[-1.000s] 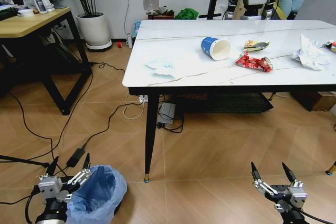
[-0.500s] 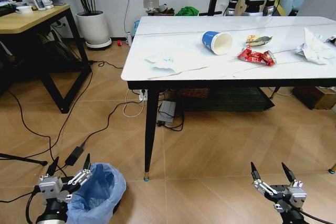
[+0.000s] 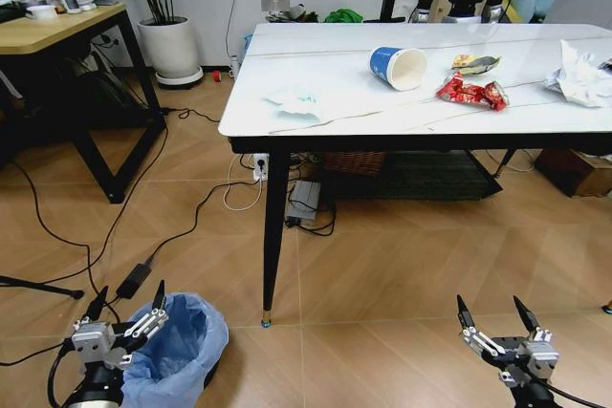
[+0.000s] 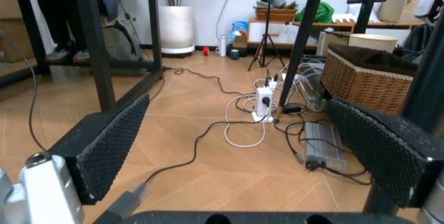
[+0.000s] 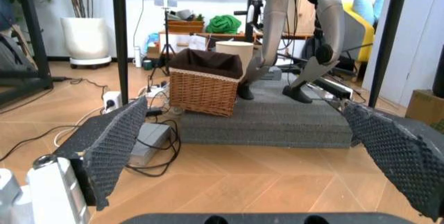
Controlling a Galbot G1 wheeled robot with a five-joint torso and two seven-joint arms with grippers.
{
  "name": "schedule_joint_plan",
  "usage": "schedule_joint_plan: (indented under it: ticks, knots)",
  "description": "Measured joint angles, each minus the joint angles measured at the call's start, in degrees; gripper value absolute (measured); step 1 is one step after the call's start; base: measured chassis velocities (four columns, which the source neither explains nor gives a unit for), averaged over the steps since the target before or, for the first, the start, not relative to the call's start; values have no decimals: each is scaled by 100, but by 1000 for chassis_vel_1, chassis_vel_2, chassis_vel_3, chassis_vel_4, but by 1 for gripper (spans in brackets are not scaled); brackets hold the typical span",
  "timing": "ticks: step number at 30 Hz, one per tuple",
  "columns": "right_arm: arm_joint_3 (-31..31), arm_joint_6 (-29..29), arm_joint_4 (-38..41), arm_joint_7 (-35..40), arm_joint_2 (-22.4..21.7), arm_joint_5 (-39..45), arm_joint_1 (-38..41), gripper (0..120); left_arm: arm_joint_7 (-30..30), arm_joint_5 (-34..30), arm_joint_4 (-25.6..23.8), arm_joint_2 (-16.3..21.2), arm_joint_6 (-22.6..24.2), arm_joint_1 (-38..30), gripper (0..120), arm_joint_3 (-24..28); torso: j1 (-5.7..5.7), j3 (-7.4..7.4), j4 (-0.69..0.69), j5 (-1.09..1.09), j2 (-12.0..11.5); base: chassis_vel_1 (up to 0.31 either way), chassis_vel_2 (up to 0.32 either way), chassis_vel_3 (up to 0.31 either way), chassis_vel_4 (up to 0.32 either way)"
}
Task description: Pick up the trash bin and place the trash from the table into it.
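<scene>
Both tools, left (image 3: 126,305) and right (image 3: 495,315), hang spread-fingered low before the white marble-look surface (image 3: 325,117), the left near the round blue-bagged trash bin (image 3: 182,351).

At lower left we hold our left gripper (image 3: 126,305), fingers spread, just beside the round bin lined with crinkly light-blue plastic (image 3: 180,345); our right gripper (image 3: 497,312) hangs spread at lower right.

wicker basket (image 5: 205,89) — floor cables (image 3: 182,226); planter (image 3: 172,50)

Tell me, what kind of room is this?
Probably a home-style test room or lab: a marble-look table with litter, a wooden desk, loose cables across the tiled floor, and a humanoid robot standing behind.
</scene>
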Motion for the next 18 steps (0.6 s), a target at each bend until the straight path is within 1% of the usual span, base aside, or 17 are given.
schedule_joint_plan:
  ticks: [10, 14, 15, 18]
  knots:
    - [0, 14, 19, -8, 5, -9, -23, 100, 5, -4, -16, -5, -8, 4, 100, -7, -46, -204, 0, 0, -249, 0, 0, 0, 0]
    - [0, 16, 19, -10, -1, -9, -29, 100, 5, -2, -17, -6, -14, 3, 100, 0, -57, -262, 0, 0, -318, 0, 0, 0, 0]
    - [1, 17, 18, -10, -6, -8, -29, 100, -11, 33, -4, -4, -14, -4, 100, 0, -64, -304, 0, 0, -368, 0, 0, 0, 0]
    - [1, 17, 7, -11, -7, -7, -24, 100, -43, 68, 49, -4, -14, -18, 100, -3, -72, -340, 0, 0, -411, 0, 0, 0, 0]
